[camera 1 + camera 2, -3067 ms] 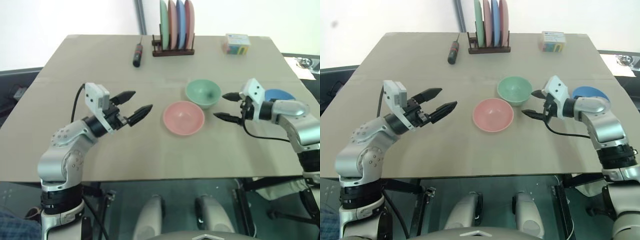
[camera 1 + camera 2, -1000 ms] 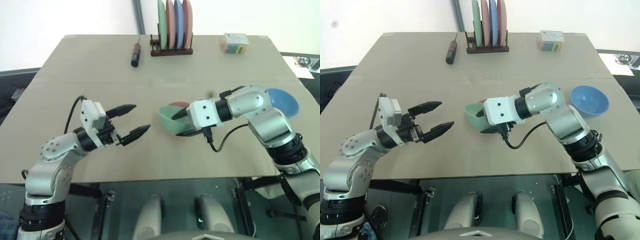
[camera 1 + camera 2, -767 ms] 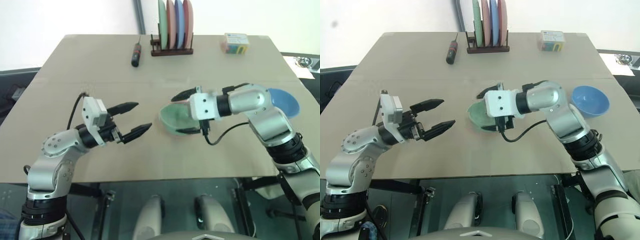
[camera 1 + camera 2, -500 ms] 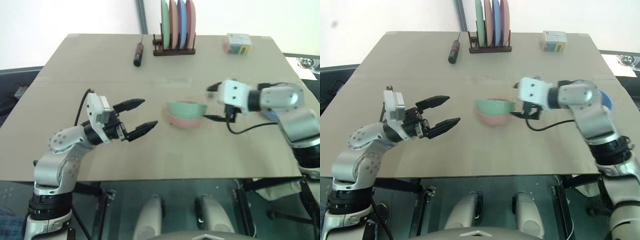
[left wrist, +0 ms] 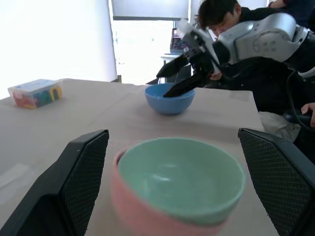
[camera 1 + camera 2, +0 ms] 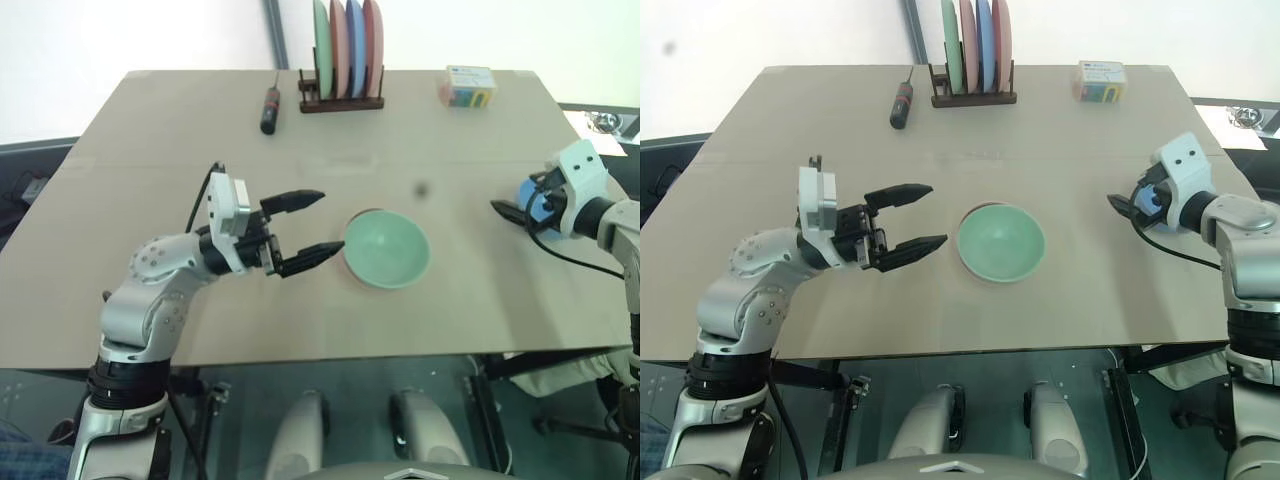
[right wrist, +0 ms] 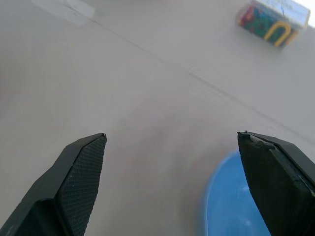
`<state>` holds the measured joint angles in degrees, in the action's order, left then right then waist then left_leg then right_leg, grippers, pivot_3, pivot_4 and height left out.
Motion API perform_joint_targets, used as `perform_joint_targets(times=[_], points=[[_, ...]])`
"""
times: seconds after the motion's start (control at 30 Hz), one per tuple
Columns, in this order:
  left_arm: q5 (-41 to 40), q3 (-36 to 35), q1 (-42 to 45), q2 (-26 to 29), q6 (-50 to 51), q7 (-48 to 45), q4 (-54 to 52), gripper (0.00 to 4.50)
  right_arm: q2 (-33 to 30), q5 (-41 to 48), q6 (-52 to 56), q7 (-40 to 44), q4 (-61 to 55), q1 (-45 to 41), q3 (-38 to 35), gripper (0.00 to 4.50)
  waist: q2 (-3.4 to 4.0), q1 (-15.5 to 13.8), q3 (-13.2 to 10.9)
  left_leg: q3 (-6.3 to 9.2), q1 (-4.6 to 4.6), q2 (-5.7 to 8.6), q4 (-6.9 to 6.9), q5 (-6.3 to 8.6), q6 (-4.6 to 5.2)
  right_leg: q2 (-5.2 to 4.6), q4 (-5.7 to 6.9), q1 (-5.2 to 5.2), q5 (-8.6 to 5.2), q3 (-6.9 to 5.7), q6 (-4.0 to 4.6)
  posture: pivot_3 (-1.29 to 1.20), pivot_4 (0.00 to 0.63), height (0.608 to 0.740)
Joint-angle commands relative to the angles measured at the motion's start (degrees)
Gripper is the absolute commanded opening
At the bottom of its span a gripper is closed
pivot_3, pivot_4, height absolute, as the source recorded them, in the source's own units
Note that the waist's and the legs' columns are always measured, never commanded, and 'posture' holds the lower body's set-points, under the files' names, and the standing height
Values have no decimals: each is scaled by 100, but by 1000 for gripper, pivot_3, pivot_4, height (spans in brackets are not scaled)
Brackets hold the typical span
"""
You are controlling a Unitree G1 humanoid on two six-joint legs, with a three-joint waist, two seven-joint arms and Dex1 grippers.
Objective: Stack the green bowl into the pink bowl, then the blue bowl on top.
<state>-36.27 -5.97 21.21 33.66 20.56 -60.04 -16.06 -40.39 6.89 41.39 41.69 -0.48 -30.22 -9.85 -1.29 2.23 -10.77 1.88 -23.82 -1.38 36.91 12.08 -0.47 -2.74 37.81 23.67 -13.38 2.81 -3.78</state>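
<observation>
My right gripper [image 6: 522, 207] stands spread and empty at the blue bowl [image 5: 170, 99], at three o'clock on the table [image 6: 150, 120]. My left gripper [image 6: 308, 228], fingers wide, holds nothing, just at nine o'clock of the green bowl [image 6: 387, 248]. That bowl sits nested inside the pink bowl [image 5: 147, 216] at mid-table. Plates stand racked at twelve o'clock.

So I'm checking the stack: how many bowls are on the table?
3: the green bowl nested inside the pink bowl mid-table, and the blue bowl apart by the right end effector.
</observation>
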Motion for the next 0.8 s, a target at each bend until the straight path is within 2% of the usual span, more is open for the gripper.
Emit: perform_joint_targets(times=[0.03, 0.13, 0.23, 0.3, 0.33, 0.37, 0.47, 0.5, 0.57, 0.7, 0.8], points=[[-87, 30, 150, -57, -102, -87, 35, 4500, -68, -174, -591, -212, 822, -76, 79, 4465, 0, -1, 0, 0, -1, 0, 0, 0, 0, 0, -2, 0, 0, 0, 0, 0, 150, 740], [-120, 10, 189, -100, -92, -88, 46, 4500, -101, -270, -953, -217, 1589, -201, 230, 4465, 0, 0, 0, -1, -3, 1, -1, 0, 0, 0, -5, 0, 0, 1, -1, 0, 150, 740], [-218, -73, 144, -136, -64, -74, -34, 4500, -150, -414, -1412, -154, 2338, -356, 439, 3727, 0, 9, 0, -3, -2, 1, -1, 0, 0, 0, -5, 0, 1, 3, -1, 0, 150, 740], [-250, -95, 135, -144, -55, -64, -48, 4500, -172, -453, -1609, -119, 2584, -434, 513, 2965, 0, 14, 0, -5, -1, 1, -1, 0, 0, 0, -5, 0, 1, 5, -1, 0, 150, 740], [-262, -100, 127, -138, -55, -63, -54, 4500, -171, -457, -1672, -110, 2664, -469, 526, 2350, 0, 16, 0, -4, 0, 1, -1, 0, 0, 1, -4, 0, 1, 5, -1, 0, 150, 740], [-276, -114, 103, -132, -60, -59, -69, 4500, -167, -462, -1747, -106, 2769, -511, 535, 2166, 0, 16, 0, -4, 0, 1, -1, 0, 0, 1, -4, 0, 1, 5, -1, 0, 150, 740], [-251, -127, -21, -124, -112, -43, -114, 4500, -180, -497, -1952, -56, 2994, -606, 595, 916, 0, 20, 0, -5, 0, 1, -1, 0, 0, 1, -4, 0, 1, 7, -2, 0, 150, 740], [-246, -128, -46, -125, -118, -29, -126, 4500, -180, -499, -1988, -45, 3027, -619, 605, 724, 0, 21, 0, -5, 1, 1, -1, 0, 0, 1, -4, 0, 1, 7, -2, 0, 150, 740], [-243, -132, -76, -126, -125, -3, -142, 4500, -191, -515, -2082, -26, 3075, -640, 642, 18, -3, 16, 2, -4, 2, 0, 0, 0, 0, 1, -4, -2, 1, 6, -2, 0, 150, 740], [-263, -161, -123, -120, -138, 51, -162, 4500, -210, -485, -2190, 41, 2957, -668, 655, 18, -4, 16, 2, -4, 3, 0, 1, 0, 0, 2, -3, -5, 1, 6, -2, 0, 150, 740], [-215, -195, -205, -81, -151, 102, -155, 4500, -220, -213, -2192, 437, 2306, -694, 614, 18, -1, 27, 0, -6, 3, 0, 1, 0, 0, 2, -3, -3, 1, 8, -2, 0, 150, 740]])
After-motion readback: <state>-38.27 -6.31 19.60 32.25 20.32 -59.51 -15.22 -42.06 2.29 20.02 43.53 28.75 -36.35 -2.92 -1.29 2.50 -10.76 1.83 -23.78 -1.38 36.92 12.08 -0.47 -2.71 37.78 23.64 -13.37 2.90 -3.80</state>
